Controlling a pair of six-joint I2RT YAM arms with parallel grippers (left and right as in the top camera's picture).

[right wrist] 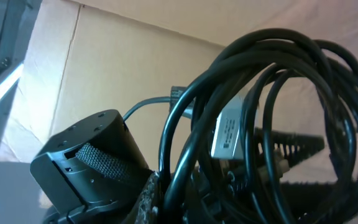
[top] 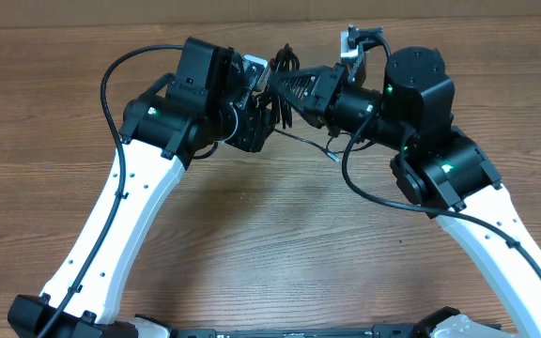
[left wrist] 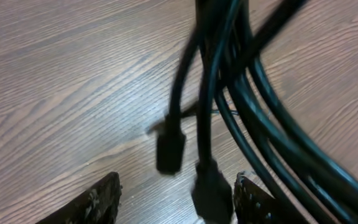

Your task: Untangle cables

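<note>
Black cables [left wrist: 207, 106] hang bunched above the counter [top: 252, 235], pinched in the closed right tool [top: 282, 86]. Strands run roughly vertical, their plug ends [left wrist: 170, 149] dangling between the parted jaws of the open left tool [left wrist: 176, 200], seemingly best placed to grab one.

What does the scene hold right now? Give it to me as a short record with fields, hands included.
surface: wooden table
cables: black bundle, held up between the two arms
right hand: shut on the cables
left hand: open, fingers apart below the bundle
plug ends: two, hanging between the left hand's fingers
label: white tag on the left arm's wrist camera
</note>
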